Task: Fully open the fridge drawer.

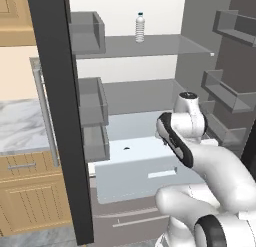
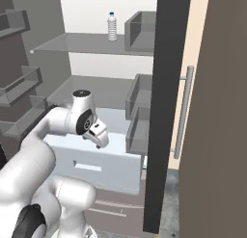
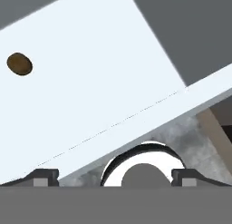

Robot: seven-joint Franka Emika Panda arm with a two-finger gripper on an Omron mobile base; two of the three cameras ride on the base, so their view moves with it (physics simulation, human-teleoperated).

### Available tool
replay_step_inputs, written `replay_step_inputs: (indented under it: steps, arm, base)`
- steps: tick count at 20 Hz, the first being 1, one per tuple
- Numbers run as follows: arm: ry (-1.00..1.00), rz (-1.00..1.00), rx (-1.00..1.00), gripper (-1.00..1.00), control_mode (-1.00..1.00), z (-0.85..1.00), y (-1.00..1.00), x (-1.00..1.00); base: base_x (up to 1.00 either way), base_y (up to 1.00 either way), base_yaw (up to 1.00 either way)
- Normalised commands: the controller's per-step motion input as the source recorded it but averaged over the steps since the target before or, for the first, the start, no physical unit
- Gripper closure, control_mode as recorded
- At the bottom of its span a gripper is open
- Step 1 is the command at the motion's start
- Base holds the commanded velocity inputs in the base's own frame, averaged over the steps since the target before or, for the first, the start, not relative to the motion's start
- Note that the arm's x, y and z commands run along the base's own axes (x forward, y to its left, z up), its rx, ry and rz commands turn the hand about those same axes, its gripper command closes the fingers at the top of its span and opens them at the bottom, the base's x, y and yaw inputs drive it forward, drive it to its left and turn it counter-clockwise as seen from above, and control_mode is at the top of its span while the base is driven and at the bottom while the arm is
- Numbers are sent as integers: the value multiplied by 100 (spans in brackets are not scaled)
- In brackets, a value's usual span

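Note:
The fridge drawer (image 1: 131, 183) is a wide pale blue-white box standing pulled out from the fridge, with its handle slot (image 1: 162, 173) in the middle of the flat front. In the right base view the drawer (image 2: 103, 174) sits below my hand. My gripper (image 2: 99, 137) hangs over the drawer's open top, just behind the front wall, and touches nothing. The hand view looks down into the pale drawer floor (image 3: 90, 82), where a small brown object (image 3: 19, 64) lies. My gripper (image 3: 115, 175) is open, its fingertips (image 3: 43, 176) far apart with nothing between them.
A water bottle (image 1: 140, 27) stands on the upper glass shelf. The dark edge of the open left door (image 1: 60, 116) carries grey bins (image 1: 92, 106) close to the drawer's left end. Grey-brown panels with bar handles (image 1: 132, 218) lie below. More bins (image 1: 225, 91) line the right door.

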Motion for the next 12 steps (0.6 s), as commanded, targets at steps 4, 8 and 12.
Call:
replay_step_inputs:
  steps: [4, 8, 12]
  arm:
    - [0, -10, 6, -100, -100, -1, -21, -100]
    - [-2, -11, 6, -100, -100, 0, -17, -100]
    - [-20, -18, 10, -100, -100, 70, -2, -44]
  base:
    - [0, 0, 0]
    - [0, 0, 0]
    - [0, 0, 0]
